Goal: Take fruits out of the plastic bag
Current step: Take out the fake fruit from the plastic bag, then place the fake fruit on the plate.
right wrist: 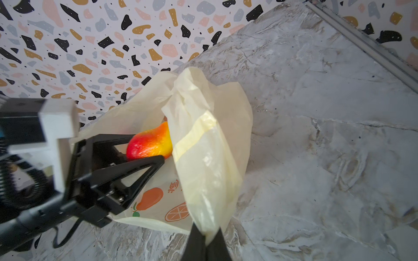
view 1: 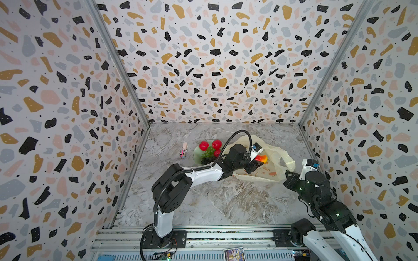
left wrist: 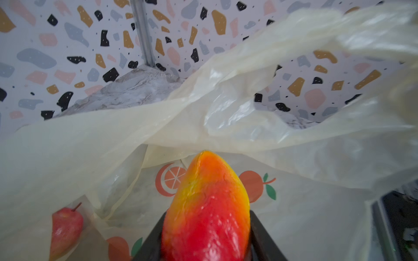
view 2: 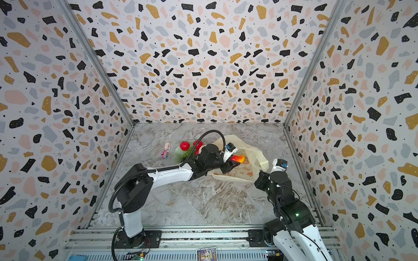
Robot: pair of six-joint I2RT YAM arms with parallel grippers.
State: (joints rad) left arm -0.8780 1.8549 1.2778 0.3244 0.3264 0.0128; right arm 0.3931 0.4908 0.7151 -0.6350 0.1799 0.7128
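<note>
- Left gripper [right wrist: 144, 150]: fingers about half open and clamped on the two flanks of a red-yellow fruit [left wrist: 208, 203]. The left wrist view shows contact on both sides.
- Right gripper [right wrist: 205, 243]: fingers fully closed, pinching a loop handle of the plastic bag [right wrist: 203, 144]. That side is held up off the table [view 1: 226, 198], so the mouth stands open.
- Held fruit, axis: the long axis runs in line with the fingers. The blunt red end sits back between them. The tapered yellow-orange tip projects past the fingertips, away from the wrist. In both top views the axis lies near level, with the tip toward the right arm's side.
- Held fruit, place: within the open mouth of the bag, above the printed lower panel, with the raised handle just beside its tip. Cannot tell whether it touches the film below.
- Done: the pale green plate [view 1: 196, 151], just beside the bag on the left arm's side, carries three red apples [view 1: 203, 145], a green grape bunch [view 1: 209, 151] and a dark grape bunch [view 1: 205, 161].
- Left: the held fruit is not yet clear of the bag. A red stemmed fruit [left wrist: 65, 226] lies among the bag's folds, partly under film. The folds could hide more pieces.
- Judgement: late stage, with two pieces visibly outstanding.
- Pink trinket [view 1: 183, 154]: on the table beyond the plate, apart from it.
</note>
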